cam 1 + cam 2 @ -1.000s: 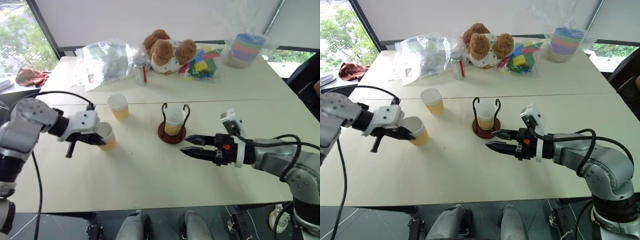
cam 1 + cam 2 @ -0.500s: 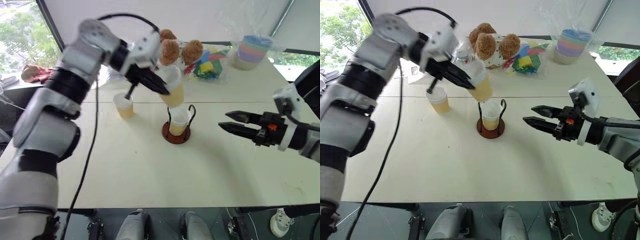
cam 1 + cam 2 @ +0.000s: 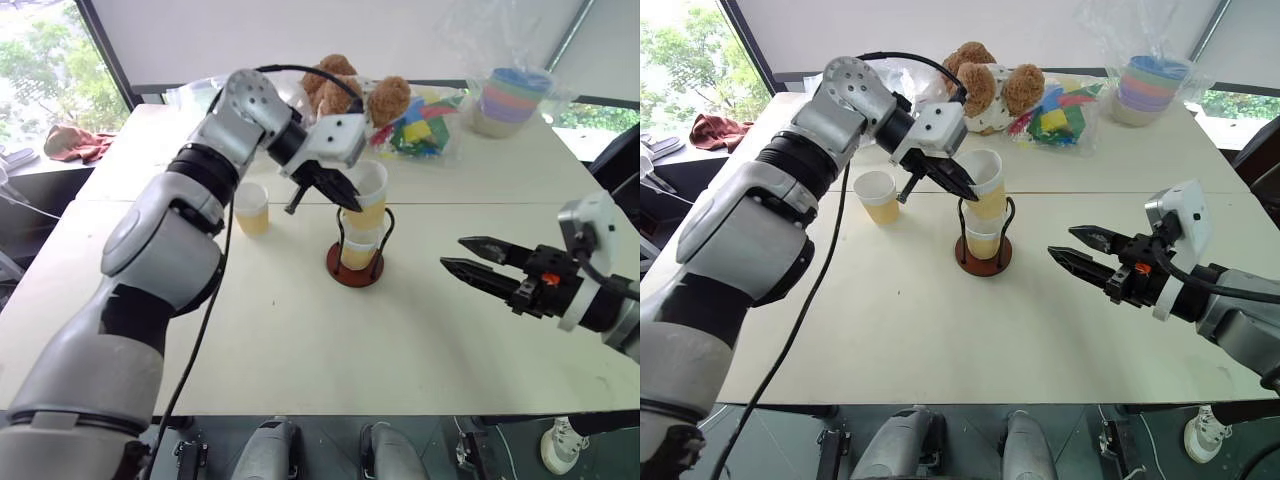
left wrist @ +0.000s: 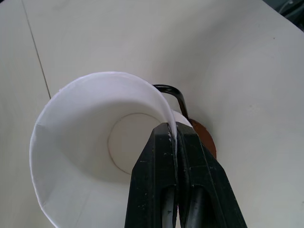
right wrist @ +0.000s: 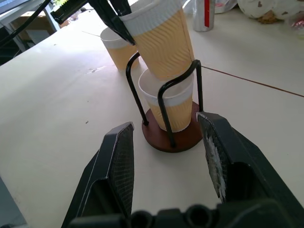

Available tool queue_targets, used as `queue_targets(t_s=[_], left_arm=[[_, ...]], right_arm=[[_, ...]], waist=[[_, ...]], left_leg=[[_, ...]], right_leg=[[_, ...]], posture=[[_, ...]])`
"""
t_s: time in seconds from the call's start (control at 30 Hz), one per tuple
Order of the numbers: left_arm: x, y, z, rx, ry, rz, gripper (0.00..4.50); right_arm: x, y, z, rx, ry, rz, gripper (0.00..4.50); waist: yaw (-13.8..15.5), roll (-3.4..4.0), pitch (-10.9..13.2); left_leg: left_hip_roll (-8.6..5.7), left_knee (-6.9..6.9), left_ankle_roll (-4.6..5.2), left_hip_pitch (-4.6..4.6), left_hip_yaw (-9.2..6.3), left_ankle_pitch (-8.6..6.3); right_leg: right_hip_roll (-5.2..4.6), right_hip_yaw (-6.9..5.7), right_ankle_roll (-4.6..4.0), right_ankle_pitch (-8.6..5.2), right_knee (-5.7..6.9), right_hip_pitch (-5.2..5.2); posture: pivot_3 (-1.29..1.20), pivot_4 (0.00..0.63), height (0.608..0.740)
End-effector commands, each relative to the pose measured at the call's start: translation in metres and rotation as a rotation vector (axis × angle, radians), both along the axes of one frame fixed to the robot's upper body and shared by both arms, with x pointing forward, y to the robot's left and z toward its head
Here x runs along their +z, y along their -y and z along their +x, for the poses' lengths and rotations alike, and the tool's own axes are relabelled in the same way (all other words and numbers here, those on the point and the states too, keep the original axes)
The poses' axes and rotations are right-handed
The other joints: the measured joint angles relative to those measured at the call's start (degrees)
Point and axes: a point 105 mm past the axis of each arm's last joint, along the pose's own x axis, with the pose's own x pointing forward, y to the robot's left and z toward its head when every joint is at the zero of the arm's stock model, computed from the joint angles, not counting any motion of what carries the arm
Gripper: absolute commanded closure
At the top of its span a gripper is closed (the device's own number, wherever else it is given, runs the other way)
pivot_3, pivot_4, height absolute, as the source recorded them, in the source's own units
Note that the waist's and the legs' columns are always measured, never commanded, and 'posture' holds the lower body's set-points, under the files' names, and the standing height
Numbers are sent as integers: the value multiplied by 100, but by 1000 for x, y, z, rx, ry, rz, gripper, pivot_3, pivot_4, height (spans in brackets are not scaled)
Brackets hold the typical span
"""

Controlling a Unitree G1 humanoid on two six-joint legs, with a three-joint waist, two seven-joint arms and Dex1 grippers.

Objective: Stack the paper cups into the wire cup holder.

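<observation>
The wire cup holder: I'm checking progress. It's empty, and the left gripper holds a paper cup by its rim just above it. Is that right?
Not quite. The wire cup holder is not empty: one paper cup already stands in it, as the right wrist view shows. The rest holds: the left gripper pinches a second cup by its rim just above the holder.

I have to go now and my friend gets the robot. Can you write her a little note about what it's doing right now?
Left gripper: shut on the rim of a paper cup, held tilted just above the wire cup holder.
Right gripper: open, empty, off to the holder's right.
Done: one cup sits in the holder.
Left: drop the held cup into it, then fetch the third cup from the table.
</observation>
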Motion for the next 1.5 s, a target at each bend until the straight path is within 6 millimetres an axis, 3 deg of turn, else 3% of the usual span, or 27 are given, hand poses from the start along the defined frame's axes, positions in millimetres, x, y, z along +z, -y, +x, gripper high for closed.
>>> queue_targets(t_s=[0.03, 0.1, 0.33, 0.5, 0.57, 0.73, 0.83, 0.9, 1.0, 1.17, 1.5], left_arm=[[11, 6, -4, -29, 27, -17, 4221], [10, 7, -4, -32, 25, -13, 3655], [16, 11, -4, -18, -8, -62, 72], [44, -1, 3, 38, 86, -150, 25], [47, -25, 14, 127, 146, -141, 25], [39, -93, 31, 337, 175, -129, 25], [38, -130, 36, 476, 154, -170, 25], [31, -144, 37, 519, 145, -158, 25], [3, -169, 40, 614, 116, -113, 25], [-10, -179, 42, 663, 93, -109, 25], [-35, -171, 48, 680, 67, -45, 25]], right_arm=[[11, 0, -3, -11, 63, 5, 2213], [11, 0, -3, -14, 63, 9, 2213], [7, -1, 1, -17, 57, 11, 2213], [15, -10, 2, 27, 85, 16, 2213], [25, -27, -2, 112, 117, 29, 2213], [35, -63, -9, 289, 145, 48, 2213], [28, -86, -13, 390, 101, 127, 2213], [21, -92, -12, 400, 79, 126, 2213], [15, -93, -9, 406, 54, 138, 2213], [10, -89, -5, 394, 39, 134, 2213], [6, -88, -7, 370, 35, 143, 2213]], waist=[[-2, 0, 0], [-1, 0, 0], [-1, 0, 0], [-12, 0, 0], [-56, 0, 0], [-180, 3, -2], [-162, -6, 2], [-138, -7, 2], [-118, -10, 0], [-125, -41, 1], [-148, -43, 1]], left_leg=[[0, 0, 0, 0, 0, 0], [0, 0, 1, 0, 0, 0], [0, 1, 1, 0, -1, 0], [0, 1, 1, 0, 0, 0], [0, 1, 1, 0, 4, 0], [8, -4, 0, 6, 1, 0], [10, -2, -3, 3, -1, 2], [6, 1, -4, 0, -1, 2], [-5, 10, -4, -3, -1, 3], [-7, 16, -4, -3, 0, 3], [-3, 12, -5, 0, 4, 3]], right_leg=[[0, 0, 0, 0, 0, 0], [0, 0, 0, 0, 0, 0], [0, 0, 0, 0, 1, 0], [1, -1, 0, 0, 2, -2], [1, 1, 1, 1, 5, -7], [6, -1, 1, 1, 19, -12], [6, -3, 1, 1, 35, -17], [3, -3, 2, 0, 53, -17], [-5, -3, 2, 0, 54, -10], [-6, -3, 2, 1, 54, -7], [-3, -4, 3, 1, 60, -12]], posture=[[0, 150, 740], [0, 150, 740], [0, 150, 740], [0, 150, 740], [0, 150, 740], [0, 150, 740], [0, 150, 740], [0, 150, 740], [0, 150, 740], [0, 150, 740], [0, 150, 740]])
